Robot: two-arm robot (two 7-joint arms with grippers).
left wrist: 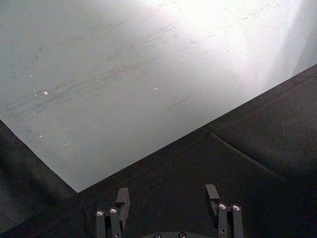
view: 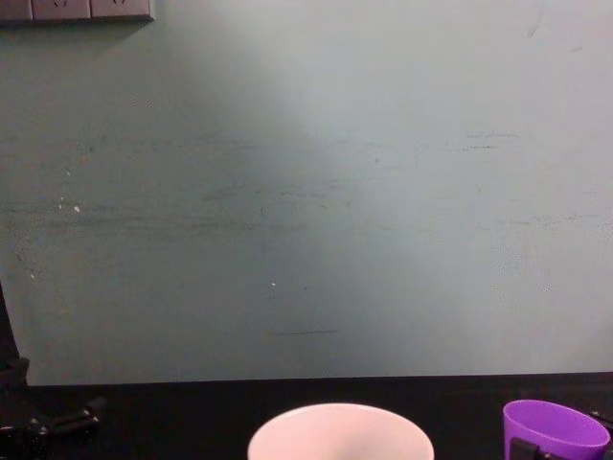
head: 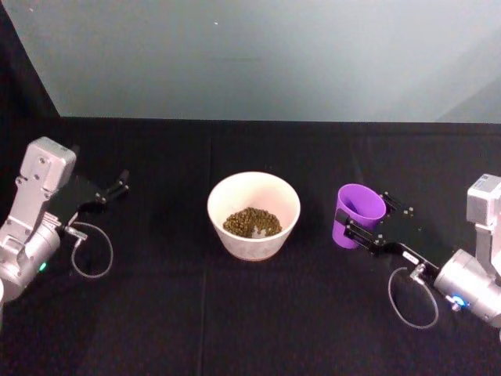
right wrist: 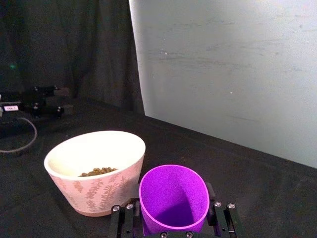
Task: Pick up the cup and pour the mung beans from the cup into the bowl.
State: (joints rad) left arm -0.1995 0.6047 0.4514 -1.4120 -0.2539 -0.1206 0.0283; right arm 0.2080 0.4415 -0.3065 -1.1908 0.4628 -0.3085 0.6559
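My right gripper (head: 362,225) has its fingers (right wrist: 218,218) set on either side of the cup (head: 357,214), pressed against its purple wall. The cup stands upright on the table (head: 235,313), just right of the bowl (head: 254,214) and apart from it. I can see mung beans (head: 251,222) lying in the bowl's bottom; the cup's inside looks bare. My left gripper (head: 116,187) hovers well left of the bowl, fingers (left wrist: 122,198) spread apart around nothing.

Head and chest views sharing bowl (head: 254,215)
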